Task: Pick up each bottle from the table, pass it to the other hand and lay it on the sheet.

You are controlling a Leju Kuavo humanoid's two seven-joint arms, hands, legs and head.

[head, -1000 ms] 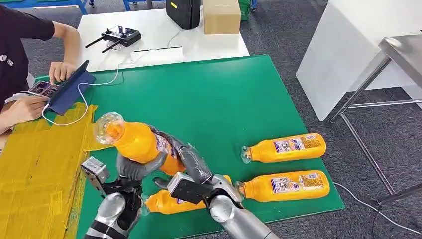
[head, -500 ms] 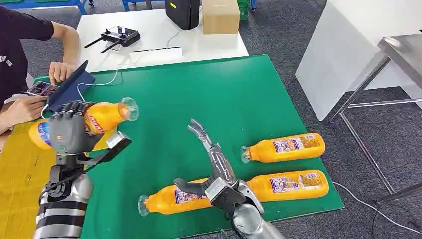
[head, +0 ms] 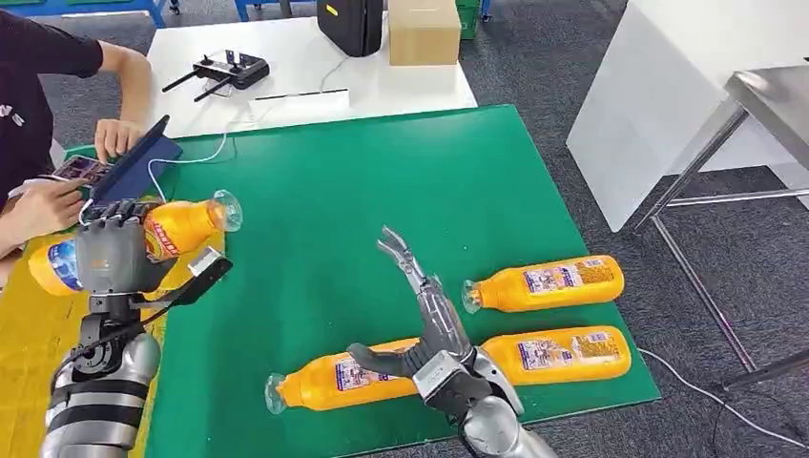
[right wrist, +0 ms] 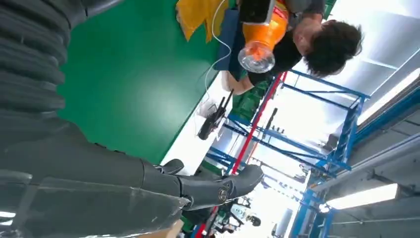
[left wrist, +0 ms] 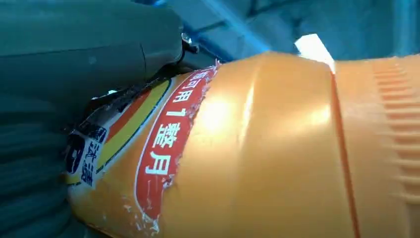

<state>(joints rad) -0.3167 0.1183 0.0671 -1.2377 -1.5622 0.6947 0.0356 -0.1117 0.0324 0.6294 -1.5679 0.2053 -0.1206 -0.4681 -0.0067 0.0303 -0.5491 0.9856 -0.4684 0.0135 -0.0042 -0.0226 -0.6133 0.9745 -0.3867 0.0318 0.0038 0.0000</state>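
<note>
An orange bottle is gripped around its middle by the left hand and held in the air on its side above the edge where the yellow sheet meets the green mat, its clear cap end turned toward the mat. In the left wrist view, the bottle's torn red and yellow label is seen close up against the hand's grey cover. The right hand is held empty above the mat, its fingers stretched out straight and apart and its thumb spread to the side. Three more orange bottles are laid on their sides on the mat: one just under the right hand, one beside it, and one beyond. At the far left of the bench, a person's hands are seen at a dark tablet.
</note>
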